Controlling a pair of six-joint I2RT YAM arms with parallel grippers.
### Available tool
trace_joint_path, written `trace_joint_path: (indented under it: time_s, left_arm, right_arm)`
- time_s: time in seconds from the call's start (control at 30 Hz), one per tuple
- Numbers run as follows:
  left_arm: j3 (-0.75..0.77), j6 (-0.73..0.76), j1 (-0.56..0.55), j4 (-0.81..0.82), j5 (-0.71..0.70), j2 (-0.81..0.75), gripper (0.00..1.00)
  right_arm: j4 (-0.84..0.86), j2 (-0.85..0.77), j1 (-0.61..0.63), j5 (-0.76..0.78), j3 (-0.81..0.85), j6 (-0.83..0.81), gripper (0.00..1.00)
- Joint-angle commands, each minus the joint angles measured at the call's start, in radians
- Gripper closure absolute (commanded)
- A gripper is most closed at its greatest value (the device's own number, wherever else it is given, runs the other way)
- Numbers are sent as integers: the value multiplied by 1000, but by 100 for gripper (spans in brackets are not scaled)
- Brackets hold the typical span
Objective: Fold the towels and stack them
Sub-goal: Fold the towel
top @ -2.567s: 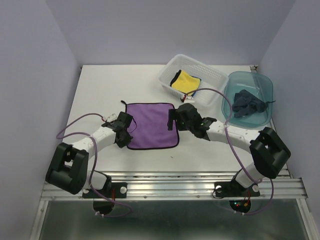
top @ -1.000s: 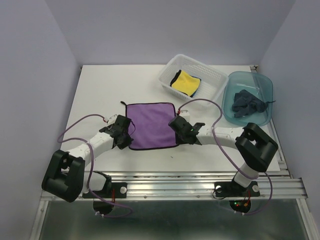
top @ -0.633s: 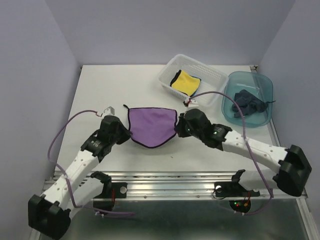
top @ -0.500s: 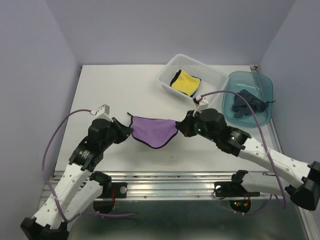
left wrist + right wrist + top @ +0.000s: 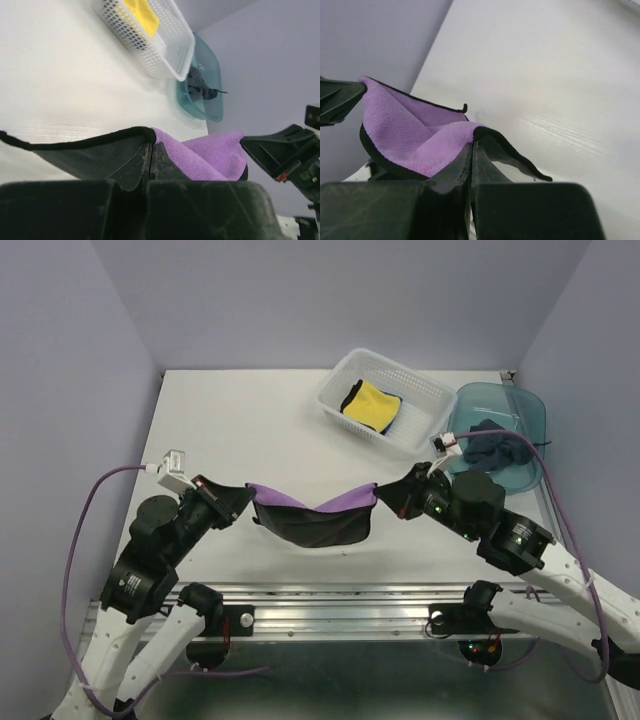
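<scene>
Sagging purple towel (image 5: 312, 524) between grippers (image 5: 243, 498) (image 5: 386, 495)

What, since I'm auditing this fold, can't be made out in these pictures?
- Top view: the purple towel sags, hiding whether it touches the table.
- Top view: the dark towel in the teal bin is crumpled; one or several is unclear.
- Left wrist view: the yellow towel is cut off by the top edge.

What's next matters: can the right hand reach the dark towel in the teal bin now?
Probably not yet: the right hand is shut on the purple towel, shared with the left hand. The dark towel lies uncovered in the teal bin.
</scene>
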Motion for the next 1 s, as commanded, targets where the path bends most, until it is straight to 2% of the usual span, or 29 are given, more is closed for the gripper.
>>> trace_joint_path:
  time_s: [0.0, 0.1, 0.2, 0.23, 0.33, 0.53, 0.97]
  left_arm:
    - [-30, -68, -2, 0, -191, 123, 100]
    - [-48, -102, -2, 55, -303, 247, 100]
    - [-17, -103, 1, 100, -389, 395, 100]
    - [10, -103, 4, 115, -430, 463, 100]
    - [49, -89, 18, 137, -490, 569, 100]
    - [108, 6, 104, 302, -409, 714, 100]
    - [184, 131, 198, 410, -320, 964, 100]
  right_arm:
    - [-12, 106, 5, 241, -24, 29, 99]
    - [28, 253, -12, 361, -11, 20, 99]
    - [74, 365, -127, 267, 29, 4, 99]
    - [140, 420, -197, 177, 29, 0, 99]
    - [211, 505, -244, 156, 51, -9, 99]
    - [237, 648, -254, 232, 188, -87, 99]
    - [251, 815, -271, 199, 288, -128, 99]
